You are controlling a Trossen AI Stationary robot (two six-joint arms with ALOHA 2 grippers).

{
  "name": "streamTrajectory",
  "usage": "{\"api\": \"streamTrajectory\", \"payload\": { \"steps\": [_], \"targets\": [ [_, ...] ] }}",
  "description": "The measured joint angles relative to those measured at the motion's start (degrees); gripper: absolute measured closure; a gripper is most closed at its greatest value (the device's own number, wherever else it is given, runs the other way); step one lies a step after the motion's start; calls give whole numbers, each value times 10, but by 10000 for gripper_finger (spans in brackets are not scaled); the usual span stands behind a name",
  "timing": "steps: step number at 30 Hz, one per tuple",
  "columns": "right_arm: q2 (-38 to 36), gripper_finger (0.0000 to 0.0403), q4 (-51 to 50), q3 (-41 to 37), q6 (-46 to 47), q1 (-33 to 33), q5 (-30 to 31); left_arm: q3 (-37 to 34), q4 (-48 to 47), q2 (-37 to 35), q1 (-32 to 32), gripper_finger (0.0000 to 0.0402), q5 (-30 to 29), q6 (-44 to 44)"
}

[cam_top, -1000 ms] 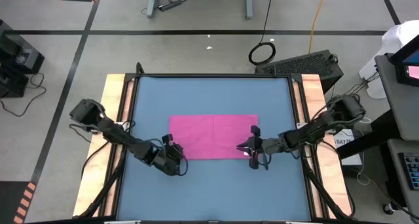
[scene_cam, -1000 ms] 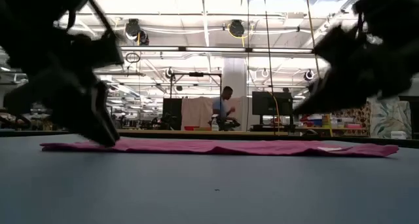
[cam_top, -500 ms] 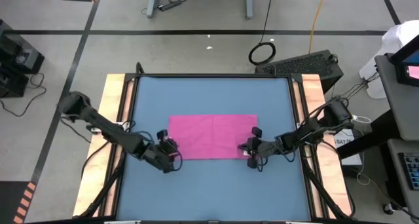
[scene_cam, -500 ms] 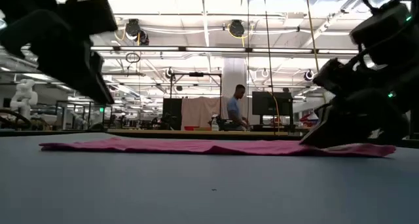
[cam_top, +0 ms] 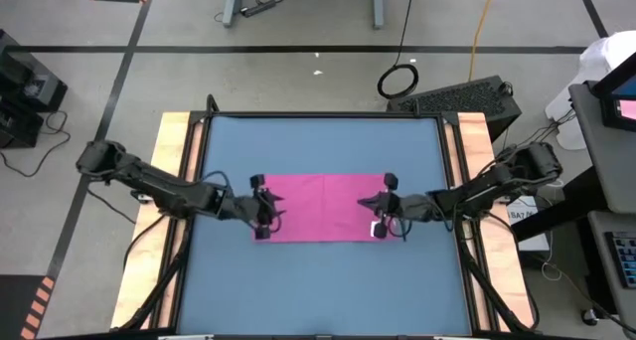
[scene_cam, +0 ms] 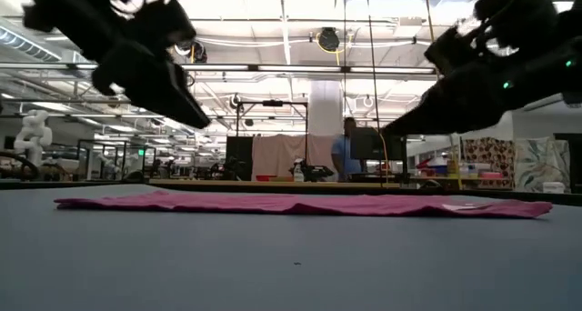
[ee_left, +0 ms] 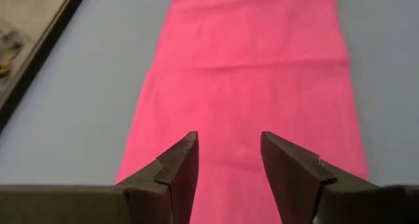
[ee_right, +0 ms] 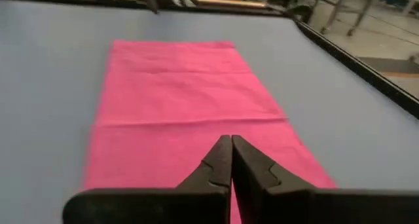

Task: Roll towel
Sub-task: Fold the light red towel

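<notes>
Right now, from above, your towel (cam_top: pixel 323 208) lies flat and unrolled at the middle of the desk (cam_top: pixel 318 280), long side running between the 2 arms. The left hand (cam_top: pixel 263 210) sits over one short end, the right hand (cam_top: pixel 383 215) over the other. Neither holds cloth. If both come down and pull at once, you will stretch the towel rather than roll it.

Next, at desk height, both hands hang clear above the towel (scene_cam: pixel 300 204), which lies thin with a small white tag (scene_cam: pixel 457 205) near one end. A thin edge like that is easy to miss: drop too little and you pinch air, too much and the fingers jam on the desk (scene_cam: pixel 291 265).

Then the left wrist view: the left hand (ee_left: pixel 229 160) stands partly open over the near short end of the towel (ee_left: pixel 249 67), empty. Closing from here could bunch a single pleat instead of a full edge, and the roll would start crooked.

Last, the right wrist view: the right hand (ee_right: pixel 231 160) is fully closed on nothing, tips together over its end of the towel (ee_right: pixel 183 86). Closed, it cannot grip; it could only press or drag the cloth and skew it.
</notes>
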Motion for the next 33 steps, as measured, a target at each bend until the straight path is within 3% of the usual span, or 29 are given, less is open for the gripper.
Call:
{"api": "streamTrajectory", "payload": {
  "steps": [2,7,13,19,26,33],
  "targets": [
    [17,403,-27,0,4,-18,-10,-28,66,5,33,231,46,15],
    [77,403,-46,0,68,-34,-58,-96,118,11,91,231,103,-19],
    [162,403,-29,2,169,-28,-50,-154,90,11,109,231,122,-101],
    [205,403,21,2,240,0,-26,-170,94,10,109,231,118,-107],
    [143,403,-22,-1,269,30,-43,-167,73,1,109,231,108,-105],
    [16,402,-187,11,271,39,-38,-124,44,-33,109,231,99,-88]
  ]
}}
